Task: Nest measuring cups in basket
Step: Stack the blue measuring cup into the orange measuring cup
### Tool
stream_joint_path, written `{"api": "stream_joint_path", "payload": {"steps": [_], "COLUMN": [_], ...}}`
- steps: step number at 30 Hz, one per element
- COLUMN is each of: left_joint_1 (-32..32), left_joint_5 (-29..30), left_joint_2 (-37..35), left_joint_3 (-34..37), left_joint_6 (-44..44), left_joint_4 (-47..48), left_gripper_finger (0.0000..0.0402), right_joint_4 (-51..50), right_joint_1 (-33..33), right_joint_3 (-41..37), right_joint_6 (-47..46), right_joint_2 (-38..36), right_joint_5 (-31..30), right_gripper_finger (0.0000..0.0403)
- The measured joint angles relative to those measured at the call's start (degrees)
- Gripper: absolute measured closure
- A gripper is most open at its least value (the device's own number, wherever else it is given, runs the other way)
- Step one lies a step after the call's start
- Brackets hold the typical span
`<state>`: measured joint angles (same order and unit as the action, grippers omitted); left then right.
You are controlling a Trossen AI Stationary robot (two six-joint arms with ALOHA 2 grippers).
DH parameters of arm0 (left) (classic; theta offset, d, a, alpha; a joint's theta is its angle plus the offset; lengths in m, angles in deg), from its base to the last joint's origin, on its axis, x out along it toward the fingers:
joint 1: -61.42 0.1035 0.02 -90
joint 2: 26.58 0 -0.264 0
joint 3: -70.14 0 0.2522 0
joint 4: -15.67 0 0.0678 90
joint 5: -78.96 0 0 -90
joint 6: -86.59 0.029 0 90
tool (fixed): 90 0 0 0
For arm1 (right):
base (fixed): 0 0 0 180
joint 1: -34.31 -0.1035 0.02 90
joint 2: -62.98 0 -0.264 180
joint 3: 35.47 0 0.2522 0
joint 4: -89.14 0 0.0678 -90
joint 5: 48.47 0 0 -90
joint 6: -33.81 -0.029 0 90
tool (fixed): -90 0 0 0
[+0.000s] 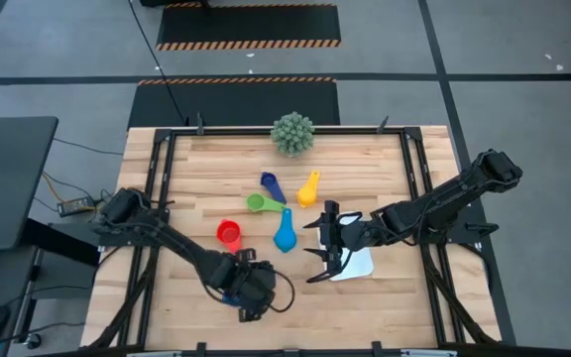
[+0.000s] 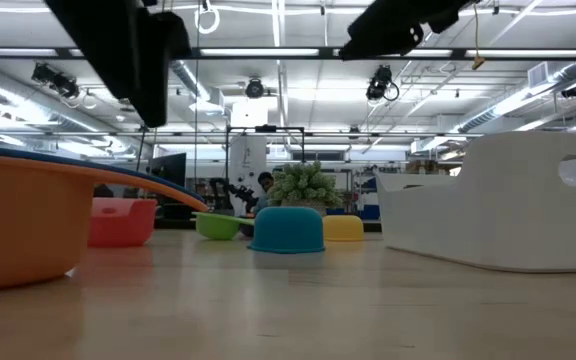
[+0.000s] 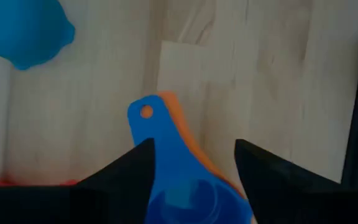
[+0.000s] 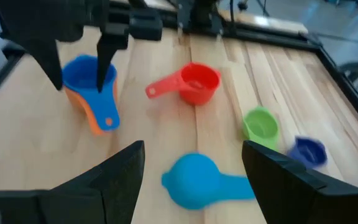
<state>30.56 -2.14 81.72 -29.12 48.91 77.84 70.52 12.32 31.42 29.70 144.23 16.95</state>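
Note:
A blue cup sits nested in an orange cup point(image 4: 92, 115) on the table near its front edge; the blue handle point(image 3: 146, 115) lies over the orange one. My left gripper point(image 3: 194, 162) hovers open just above this pair, one finger on each side of the blue bowl point(image 4: 82, 71). My right gripper point(image 4: 194, 168) is open above the left edge of the white basket point(image 1: 360, 264), pointing at the light blue cup point(image 4: 194, 183), which lies upside down. The red point(image 4: 197, 82), green point(image 4: 260, 124), dark blue point(image 4: 307, 150) and yellow point(image 1: 308, 188) cups stand loose at mid table.
A spiky green plant point(image 1: 292, 134) stands near the far edge. The black frame rails point(image 1: 414, 169) run along the table's left and right sides. Bare wood lies in front of the basket and left of the red cup point(image 1: 228, 234).

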Motion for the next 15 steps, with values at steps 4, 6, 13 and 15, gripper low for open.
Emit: {"api": "stream_joint_path", "payload": {"steps": [4, 6, 13, 15], "left_joint_1": [1.8, 2.7, 5.0, 5.2], "left_joint_5": [-3.7, -5.0, -7.6, -7.6], "left_joint_2": [1.8, 3.1, 4.3, 4.3], "left_joint_3": [0.0, 0.0, 0.0, 0.0], "left_joint_6": [-1.4, -1.8, -3.2, -3.2], "left_joint_4": [-1.0, -1.1, -0.5, -0.3], "left_gripper_finger": [0.0142, 0.0132, 0.0127, 0.0130], "right_joint_4": [-1.6, -1.1, 0.5, 0.6], "right_joint_1": [-0.8, -1.4, -2.5, -2.7], "right_joint_3": [0.0, -0.7, -2.2, -2.2], "right_joint_6": [-0.2, -0.2, -0.2, -0.2], "right_joint_2": [-0.1, 0.1, 0.2, 0.2], "right_joint_5": [-0.2, -0.2, -0.3, -0.4], "right_gripper_finger": [0.0126, 0.0126, 0.0126, 0.0126]}}
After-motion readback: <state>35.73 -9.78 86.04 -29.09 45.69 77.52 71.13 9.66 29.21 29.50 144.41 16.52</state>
